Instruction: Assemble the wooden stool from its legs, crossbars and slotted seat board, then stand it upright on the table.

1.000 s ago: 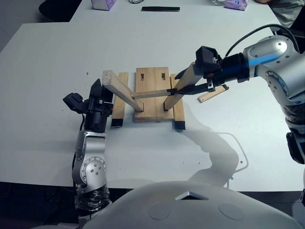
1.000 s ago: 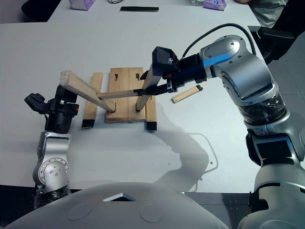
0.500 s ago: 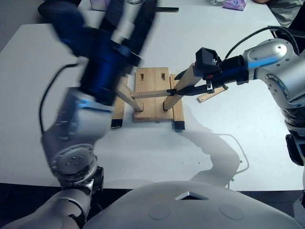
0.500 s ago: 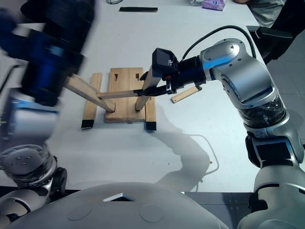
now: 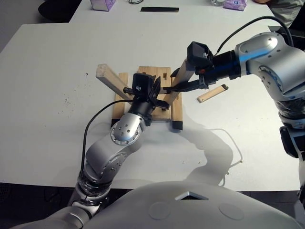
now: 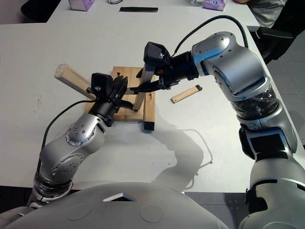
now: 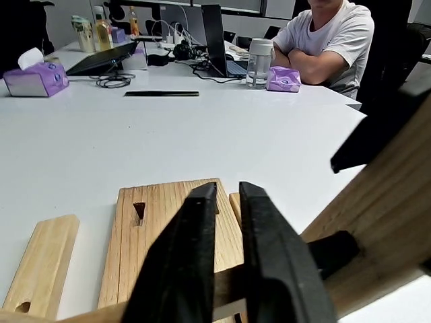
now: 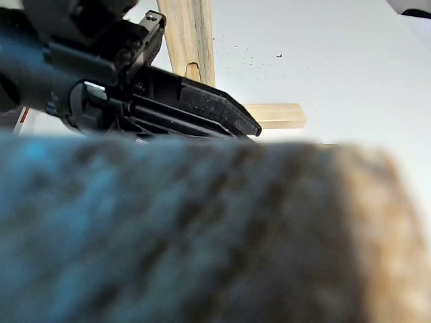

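Observation:
The slotted seat board (image 5: 148, 73) lies flat mid-table. Two legs stand in it, leaning. The left leg (image 5: 108, 77) slants out to the left. The right leg (image 5: 185, 70) is clamped in my right gripper (image 5: 177, 86), which is shut on it. A thin crossbar (image 7: 225, 293) joins the two legs. My left gripper (image 5: 151, 95) hovers right at that crossbar over the board. Its black fingers (image 7: 195, 269) stand a narrow gap apart, with nothing seen pinched between them. One spare crossbar (image 5: 213, 93) lies loose to the right.
Two more legs lie flat along the board's sides, one with a black tip (image 5: 177, 113) and one on the left (image 7: 40, 262). Purple tissue boxes (image 5: 102, 4) and a black strip (image 5: 160, 8) sit at the far edge. White table (image 5: 52, 71) spreads wide all around.
My left arm has swung up from the table's front left and come in over the seat board to the crossbar. The right gripper and its leg have shifted slightly left.

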Action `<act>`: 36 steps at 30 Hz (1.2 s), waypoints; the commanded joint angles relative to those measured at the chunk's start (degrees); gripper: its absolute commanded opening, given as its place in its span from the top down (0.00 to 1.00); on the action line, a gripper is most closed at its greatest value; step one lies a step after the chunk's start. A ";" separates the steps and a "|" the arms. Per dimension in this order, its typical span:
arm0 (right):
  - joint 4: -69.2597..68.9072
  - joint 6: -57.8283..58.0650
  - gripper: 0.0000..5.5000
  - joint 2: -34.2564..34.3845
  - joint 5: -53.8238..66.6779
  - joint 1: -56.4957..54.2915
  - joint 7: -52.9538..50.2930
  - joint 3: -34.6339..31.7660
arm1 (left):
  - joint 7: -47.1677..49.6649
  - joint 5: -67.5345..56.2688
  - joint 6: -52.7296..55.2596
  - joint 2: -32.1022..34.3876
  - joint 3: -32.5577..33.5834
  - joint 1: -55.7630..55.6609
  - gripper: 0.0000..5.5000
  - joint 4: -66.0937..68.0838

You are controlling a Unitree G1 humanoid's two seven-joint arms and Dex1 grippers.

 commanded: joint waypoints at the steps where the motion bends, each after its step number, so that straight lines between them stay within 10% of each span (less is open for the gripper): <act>1: 0.63 2.71 0.63 -0.31 -0.55 0.85 0.64 1.81 | -5.00 1.73 -2.31 -1.16 1.43 -0.15 1.00 0.90; 6: -0.30 3.00 0.63 -2.33 -0.55 2.60 0.18 0.14 | -1.64 -3.51 -13.50 -5.45 25.49 -18.54 1.00 -8.36; 11: -1.16 3.50 0.63 -3.30 -0.40 3.42 0.47 -0.59 | -3.52 -4.93 -8.90 8.06 54.26 -11.43 1.00 -6.18; 14: -1.26 3.79 0.63 -2.84 0.02 2.90 0.89 -0.45 | -9.95 -2.80 -5.31 8.13 51.14 5.32 1.00 -4.04; 23: 1.09 2.63 0.63 1.32 -0.66 -1.35 4.99 5.36 | -28.31 -8.43 -8.14 -2.00 5.13 11.40 1.00 -7.15; 30: 2.06 1.49 0.63 1.18 -2.37 0.90 5.72 5.00 | -29.54 -5.27 -11.96 1.36 14.16 17.98 1.00 -5.02; 36: 2.20 1.14 0.63 -1.29 -3.22 3.20 4.82 2.40 | -16.72 -4.92 -21.34 1.63 47.27 11.66 1.00 6.13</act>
